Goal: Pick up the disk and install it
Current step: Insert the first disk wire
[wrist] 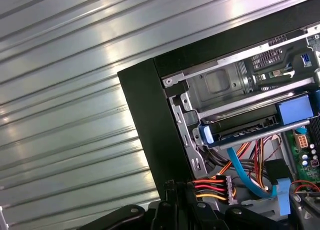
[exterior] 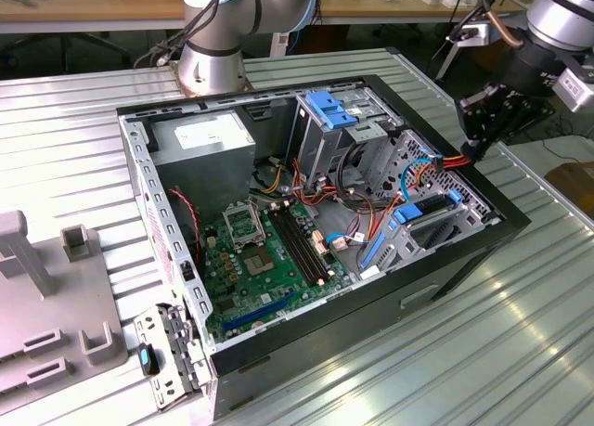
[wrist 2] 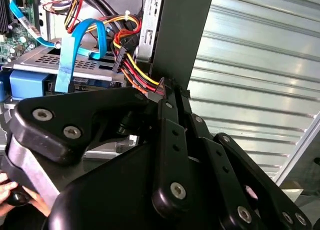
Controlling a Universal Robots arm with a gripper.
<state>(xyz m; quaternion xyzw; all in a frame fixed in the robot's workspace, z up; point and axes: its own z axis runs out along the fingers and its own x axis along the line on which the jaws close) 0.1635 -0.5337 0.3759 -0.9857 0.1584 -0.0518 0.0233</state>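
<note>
The disk (exterior: pixel 429 210), a dark slab in a blue carrier frame, lies in the grey drive bay at the open computer case's corner on the exterior view's right. It also shows in the first wrist view (wrist: pixel 245 126), and its blue frame in the second wrist view (wrist 2: pixel 27 83). My gripper (exterior: pixel 473 152) hangs just outside that corner, over the black case wall (wrist: pixel 150 125). The fingertips are pinched together on the red, orange and yellow power wires (wrist 2: pixel 131 74), with the gripper (wrist 2: pixel 165 87) shut. The wires run taut from the gripper (wrist: pixel 177 185) to a black connector (wrist: pixel 229 190). A blue ribbon cable (wrist 2: pixel 70 49) loops beside the disk.
The case (exterior: pixel 445 277) lies open on a ribbed metal table (exterior: pixel 520 333), with the motherboard (exterior: pixel 269 259) in its middle. A blue latch (exterior: pixel 329 106) tops the rear drive cage. The arm's base (exterior: pixel 213 55) stands behind the case. A grey fixture (exterior: pixel 46 315) sits at the exterior view's left.
</note>
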